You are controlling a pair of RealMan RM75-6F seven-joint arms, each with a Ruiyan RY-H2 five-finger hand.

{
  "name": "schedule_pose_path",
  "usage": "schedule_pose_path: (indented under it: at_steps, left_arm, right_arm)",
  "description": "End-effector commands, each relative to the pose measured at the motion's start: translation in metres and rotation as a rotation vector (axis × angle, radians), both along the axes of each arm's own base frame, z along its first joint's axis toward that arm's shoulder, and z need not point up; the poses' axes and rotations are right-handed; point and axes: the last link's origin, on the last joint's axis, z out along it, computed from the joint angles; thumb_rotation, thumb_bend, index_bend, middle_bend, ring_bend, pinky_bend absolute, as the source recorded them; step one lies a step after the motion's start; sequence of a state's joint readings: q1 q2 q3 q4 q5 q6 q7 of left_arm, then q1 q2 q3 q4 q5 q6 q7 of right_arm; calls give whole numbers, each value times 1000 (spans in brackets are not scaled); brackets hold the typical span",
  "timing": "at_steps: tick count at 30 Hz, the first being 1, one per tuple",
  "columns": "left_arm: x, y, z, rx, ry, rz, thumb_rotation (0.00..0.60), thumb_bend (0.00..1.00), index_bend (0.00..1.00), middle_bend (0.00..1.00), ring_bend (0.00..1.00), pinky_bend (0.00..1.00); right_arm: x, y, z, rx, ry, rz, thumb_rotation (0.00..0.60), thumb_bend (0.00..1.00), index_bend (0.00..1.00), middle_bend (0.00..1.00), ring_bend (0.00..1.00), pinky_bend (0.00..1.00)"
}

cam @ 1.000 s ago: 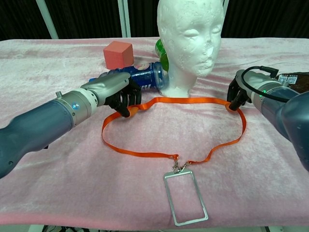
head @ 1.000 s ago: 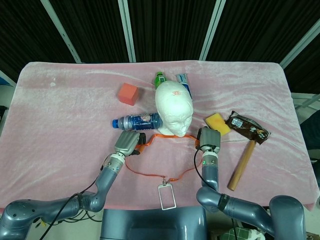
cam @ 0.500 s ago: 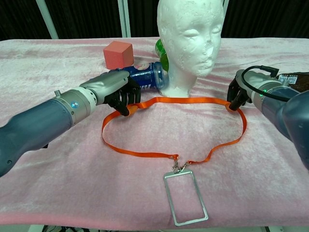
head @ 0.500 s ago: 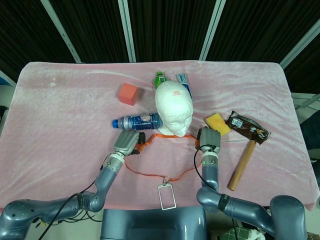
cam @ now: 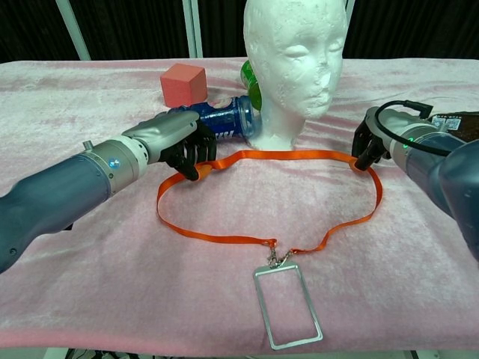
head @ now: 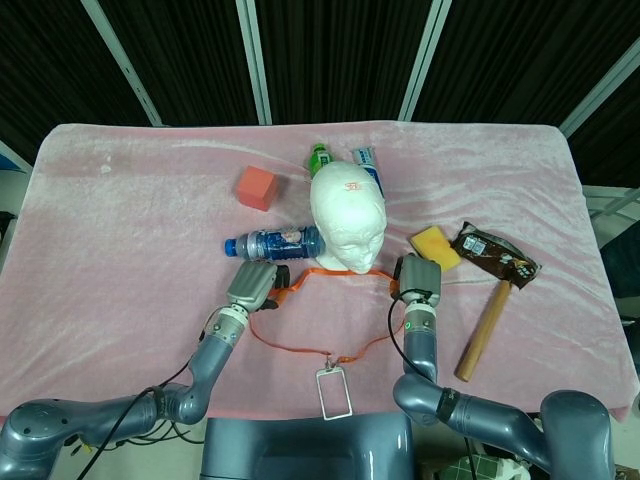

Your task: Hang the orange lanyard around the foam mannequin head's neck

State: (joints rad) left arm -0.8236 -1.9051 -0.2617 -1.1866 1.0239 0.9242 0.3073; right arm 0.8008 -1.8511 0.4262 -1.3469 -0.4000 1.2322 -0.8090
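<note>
I log: orange lanyard (cam: 299, 155) looped flat on the pink tablecloth (cam: 90, 247), near side of the foam mannequin head (cam: 294, 52); clear badge holder (cam: 288, 305) at its near end. My left hand (cam: 179, 146) pinches the strap's left bend, my right hand (cam: 372, 143) its right bend. Blue bottle (cam: 224, 120) touching the head's left; red cube (cam: 183, 84) further; hammer (head: 483, 330), yellow sponge (head: 434, 246) right

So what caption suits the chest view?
Both robot hands, left and right, grip the orange lanyard before the foam mannequin head.
</note>
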Motion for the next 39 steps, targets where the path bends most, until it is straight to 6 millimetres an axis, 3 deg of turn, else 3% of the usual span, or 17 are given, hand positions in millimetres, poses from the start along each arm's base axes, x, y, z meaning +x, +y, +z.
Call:
schedule_pose_path:
  at_steps: [1, 17, 39]
  left_arm:
    - [0, 0, 0, 0, -1, -1, 600, 438, 573, 602, 490, 468]
    - [-2, -5, 8, 2, -10, -19, 600, 438, 573, 603, 490, 468]
    - [-12, -25, 35, 35, -71, -96, 600, 438, 574, 605, 490, 468]
  right_arm:
    - [0, 0, 1, -5, -1, 1, 600, 547, 951, 363, 429, 329]
    - [3, 14, 17, -4, -59, 44, 600, 549, 961, 368, 432, 329]
    - [3, 48, 64, -80, -165, 156, 600, 549, 973, 368, 432, 329]
